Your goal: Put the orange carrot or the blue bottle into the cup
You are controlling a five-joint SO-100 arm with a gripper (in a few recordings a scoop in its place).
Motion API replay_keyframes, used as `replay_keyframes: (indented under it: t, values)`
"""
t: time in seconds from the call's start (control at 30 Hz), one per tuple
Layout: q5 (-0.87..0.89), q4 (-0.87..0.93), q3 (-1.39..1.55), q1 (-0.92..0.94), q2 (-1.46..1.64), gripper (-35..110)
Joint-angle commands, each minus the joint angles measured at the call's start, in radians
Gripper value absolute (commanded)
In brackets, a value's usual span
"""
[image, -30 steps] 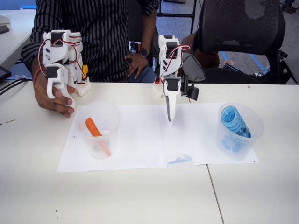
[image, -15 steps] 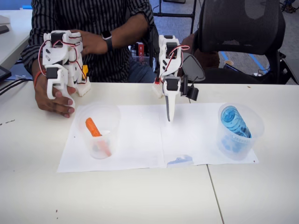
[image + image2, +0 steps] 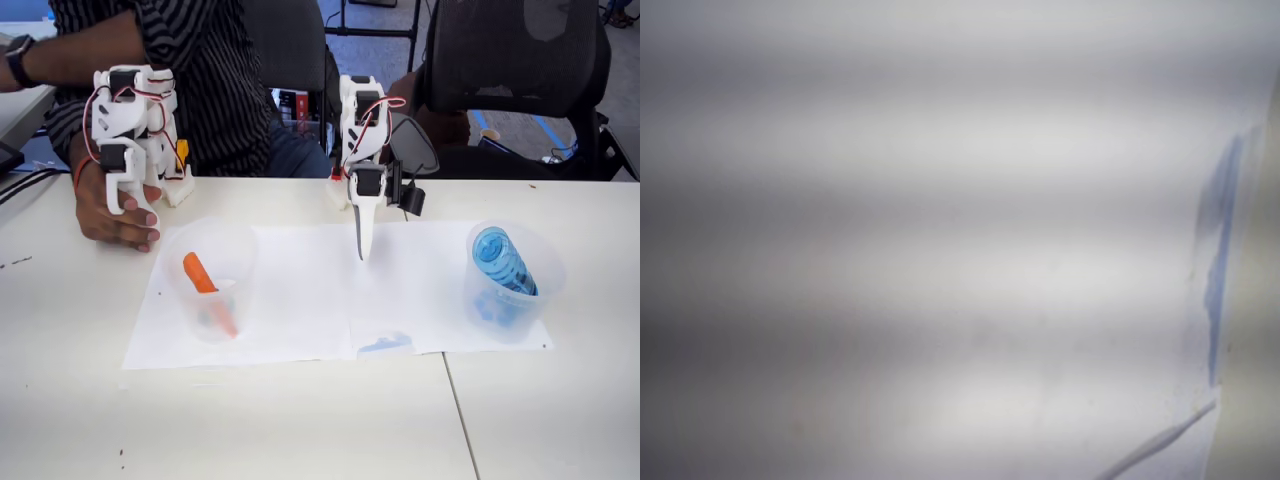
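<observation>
The orange carrot (image 3: 199, 273) leans tilted inside a clear cup (image 3: 240, 262) on the left of the white paper; a faint greenish mark shows at this cup's bottom. The blue bottle (image 3: 500, 261) stands slanted inside a second clear cup (image 3: 548, 268) on the right. My gripper (image 3: 362, 252) hangs between the two cups, pointing straight down just above the paper, its white fingers (image 3: 364, 222) together with nothing between them. The wrist view is blurred: white paper (image 3: 940, 250) with a blue mark (image 3: 1218, 260) at its right edge.
Two white paper sheets (image 3: 300, 300) lie side by side on the white table (image 3: 300, 420), with a blue smear (image 3: 385, 344) at their front edge. A person sits behind the table, one hand (image 3: 115, 215) resting at the left. A black chair (image 3: 520, 80) stands at the back right.
The person's other arm has swung away to the upper left. My arm, both cups and their contents have not moved.
</observation>
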Motion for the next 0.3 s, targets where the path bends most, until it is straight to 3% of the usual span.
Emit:
replay_keyframes:
  t: [0.0,0.27]
  values:
    - [0.017,-0.012,0.014,0.002,0.046,10]
    - [0.021,-0.012,0.014,0.009,0.046,12]
